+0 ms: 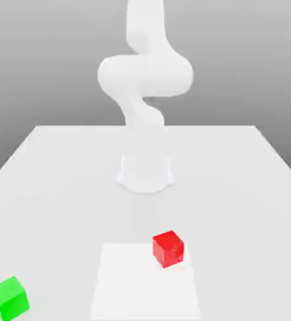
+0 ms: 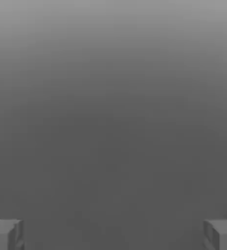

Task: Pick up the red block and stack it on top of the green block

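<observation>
The red block (image 1: 168, 249) awaits pickup on the back right part of the white square, so the spread, empty fingers (image 2: 113, 235) should next descend around it.

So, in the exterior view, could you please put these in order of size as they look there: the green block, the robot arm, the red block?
1. Robot arm
2. Green block and red block: unsure, since the green one may look bigger only from being nearer the camera.
</observation>
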You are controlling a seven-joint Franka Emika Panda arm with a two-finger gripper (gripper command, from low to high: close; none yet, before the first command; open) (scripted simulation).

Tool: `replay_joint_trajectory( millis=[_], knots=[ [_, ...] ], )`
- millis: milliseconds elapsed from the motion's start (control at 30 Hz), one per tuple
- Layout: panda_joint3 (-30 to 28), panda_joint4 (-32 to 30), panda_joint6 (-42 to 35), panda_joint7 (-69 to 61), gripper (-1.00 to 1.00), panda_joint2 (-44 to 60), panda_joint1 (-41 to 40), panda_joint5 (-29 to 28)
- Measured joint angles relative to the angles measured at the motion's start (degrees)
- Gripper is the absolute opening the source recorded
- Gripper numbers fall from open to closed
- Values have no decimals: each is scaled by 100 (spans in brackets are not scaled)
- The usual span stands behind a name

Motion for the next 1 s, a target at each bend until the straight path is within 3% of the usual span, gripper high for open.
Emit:
replay_joint_trajectory(
  millis=[567, 800, 833, 1000],
  knots=[
    [-82, -2808, 2502, -1679, 0, 3535, 760, -4],
    [-14, -2811, 3831, -1844, 0, 5151, 765, 51],
    [-3, -2791, 3959, -1852, -100, 5301, 757, 63],
    [-1, -2791, 3953, -1837, -100, 5300, 752, 48]
  ],
)
